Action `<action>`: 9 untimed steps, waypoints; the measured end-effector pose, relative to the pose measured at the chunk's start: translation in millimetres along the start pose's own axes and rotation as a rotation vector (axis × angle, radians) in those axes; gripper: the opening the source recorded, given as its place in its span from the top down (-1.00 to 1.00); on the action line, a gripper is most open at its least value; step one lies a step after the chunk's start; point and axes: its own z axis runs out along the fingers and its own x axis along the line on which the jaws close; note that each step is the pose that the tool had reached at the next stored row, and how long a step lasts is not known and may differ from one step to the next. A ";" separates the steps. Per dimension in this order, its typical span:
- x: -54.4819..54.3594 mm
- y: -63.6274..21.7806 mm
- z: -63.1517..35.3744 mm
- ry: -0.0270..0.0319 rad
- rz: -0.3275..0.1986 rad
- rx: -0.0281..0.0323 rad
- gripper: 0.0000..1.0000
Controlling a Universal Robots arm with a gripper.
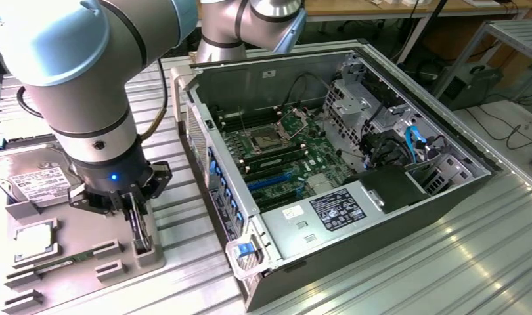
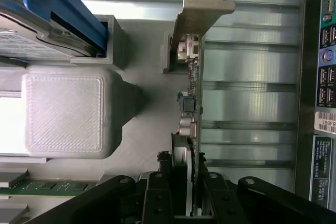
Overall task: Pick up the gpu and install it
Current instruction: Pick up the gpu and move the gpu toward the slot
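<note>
1. The pincer (image 1: 136, 213), nearly shut, is gripping the gpu (image 1: 142, 235), which is standing on edge in a grey holder (image 1: 148, 257), lower left of the frame.
2. A hard drive (image 1: 34, 178) is lying leftward; the open computer case (image 1: 354, 216) is sitting rightward.

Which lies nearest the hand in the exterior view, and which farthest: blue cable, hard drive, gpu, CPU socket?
1. gpu: in the hand, upright.
2. hard drive: on the tray, exterior view's left.
3. CPU socket: inside the open case.
4. blue cable: deeper in the case, exterior view's right.
</note>
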 end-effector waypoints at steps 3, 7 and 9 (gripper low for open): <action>-0.2 0.2 -6.3 0.0000 0.000 0.0000 0.44; -0.3 0.5 -15.3 0.0000 0.000 0.0000 0.44; -0.5 0.6 -19.6 -0.0001 0.000 -0.0001 0.44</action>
